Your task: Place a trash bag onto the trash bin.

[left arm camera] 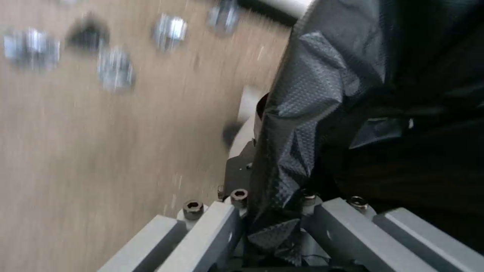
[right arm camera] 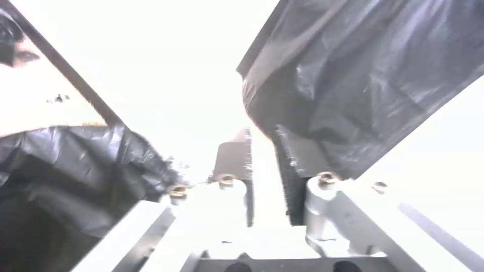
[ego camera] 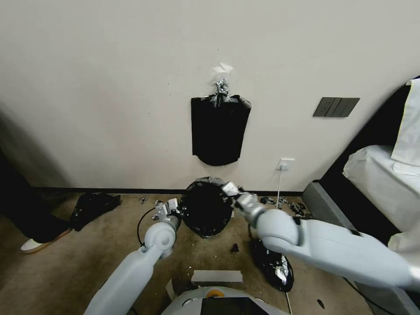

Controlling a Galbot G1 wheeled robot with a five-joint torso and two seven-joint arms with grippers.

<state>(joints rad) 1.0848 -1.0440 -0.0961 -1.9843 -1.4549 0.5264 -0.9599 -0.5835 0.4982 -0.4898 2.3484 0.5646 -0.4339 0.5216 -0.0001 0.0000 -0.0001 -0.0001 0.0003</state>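
At the left jaws: we see the left gripper clamped on a fold of the trash bag, the embossed black film running out between the fingers and away over the dark opening.
At the right jaws: the right gripper has its fingers parted, a flap of glossy film lying against one finger; nothing is pinched there that we can make out.
Between the arms: from the head view the trash bag sits as a dark round mouth on the floor by the wall, left gripper at its left edge, right gripper at its upper right edge.
Key relation: the bag mouth lies straight between the two sets of jaws, both about equally near, left one holding.
Trash bin: we judge it stands under the film, but the bin itself does not show, so we cannot confirm.
Hard to read: the left wrist view smears the floor; the right wrist view washes out to white.
Clutter: a hanging black bundle on the wall and a black heap on the floor.
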